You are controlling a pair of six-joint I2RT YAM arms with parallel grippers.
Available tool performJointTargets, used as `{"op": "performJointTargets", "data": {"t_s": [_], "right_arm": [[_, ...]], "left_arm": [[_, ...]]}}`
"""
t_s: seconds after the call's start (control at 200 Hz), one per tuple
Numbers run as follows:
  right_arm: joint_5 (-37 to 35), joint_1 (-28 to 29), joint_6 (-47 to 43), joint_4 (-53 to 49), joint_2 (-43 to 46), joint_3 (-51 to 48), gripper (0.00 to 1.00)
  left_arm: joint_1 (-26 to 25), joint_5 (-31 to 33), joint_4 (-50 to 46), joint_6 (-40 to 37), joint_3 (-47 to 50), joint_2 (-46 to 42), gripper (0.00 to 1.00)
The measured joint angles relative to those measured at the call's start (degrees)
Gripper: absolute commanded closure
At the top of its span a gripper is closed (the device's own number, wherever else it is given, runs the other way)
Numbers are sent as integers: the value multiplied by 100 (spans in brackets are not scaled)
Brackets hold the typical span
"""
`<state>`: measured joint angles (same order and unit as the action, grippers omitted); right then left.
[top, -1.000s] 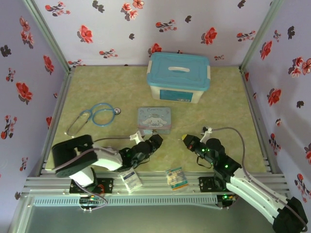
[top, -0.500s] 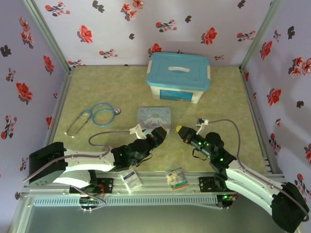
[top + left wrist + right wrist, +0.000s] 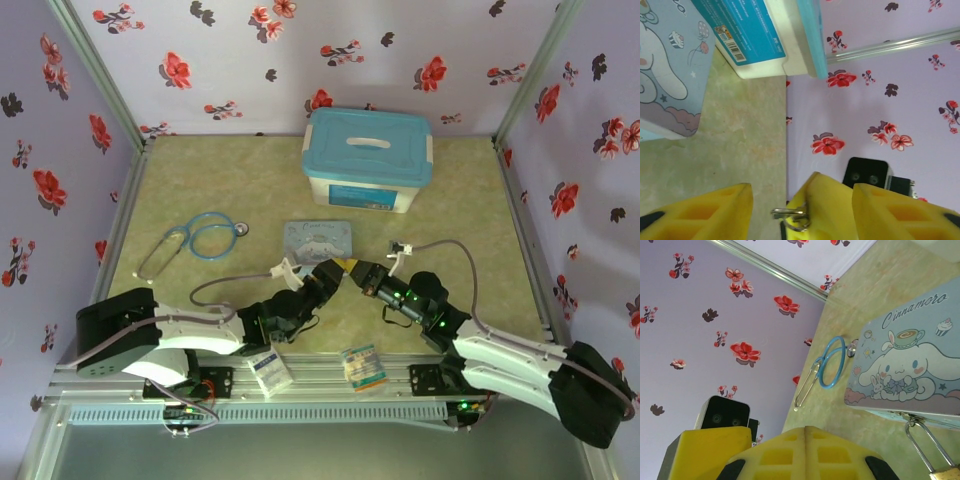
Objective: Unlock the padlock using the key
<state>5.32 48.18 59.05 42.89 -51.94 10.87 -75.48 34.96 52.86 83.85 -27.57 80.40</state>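
The padlock, brass with a thin silver shackle, hangs at the front edge of the pale-blue cartoon tin, low right in the right wrist view. My right gripper is shut on the key, a small metal key on a ring that sticks out of its yellow fingertips. My left gripper is open, and the right gripper's shut fingers sit between its two yellow fingers. From above, the left gripper and right gripper meet tip to tip just in front of the tin.
A white storage box with a blue lid stands behind the tin. A blue stethoscope lies to the left. Two small packets rest on the front rail. Floral walls close in three sides.
The right gripper has moved left and forward, from apart to tip to tip with the left gripper. The left arm has shifted slightly toward the tin.
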Motion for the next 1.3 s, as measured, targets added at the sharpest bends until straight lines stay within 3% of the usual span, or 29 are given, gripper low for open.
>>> {"op": "performJointTargets", "data": {"t_s": [0.185,0.29,0.635,0.89,0.985,1.015,1.125,1.21,1.3], "right_arm": [[-94,63,4,260,-111,0,100],[-155,87,7,352,-111,0,100],[-326,184,96,592,-249,-24,100],[-474,247,214,1025,-597,-111,100],[-479,249,229,1067,-619,-133,100],[-479,249,227,1064,-612,-136,92],[-452,256,136,807,-415,-149,38],[-315,212,-146,125,94,-118,18],[20,2,-730,-1008,780,127,10]], "left_arm": [[0,68,164,72,70,0,58],[0,101,251,111,76,0,72],[0,111,568,155,140,177,80],[11,197,638,142,162,210,100],[11,199,605,125,162,210,100],[11,197,605,116,162,210,100],[11,190,540,-26,162,144,100],[11,190,44,-275,118,-142,100],[11,162,-1123,-737,-254,-632,100]]}}
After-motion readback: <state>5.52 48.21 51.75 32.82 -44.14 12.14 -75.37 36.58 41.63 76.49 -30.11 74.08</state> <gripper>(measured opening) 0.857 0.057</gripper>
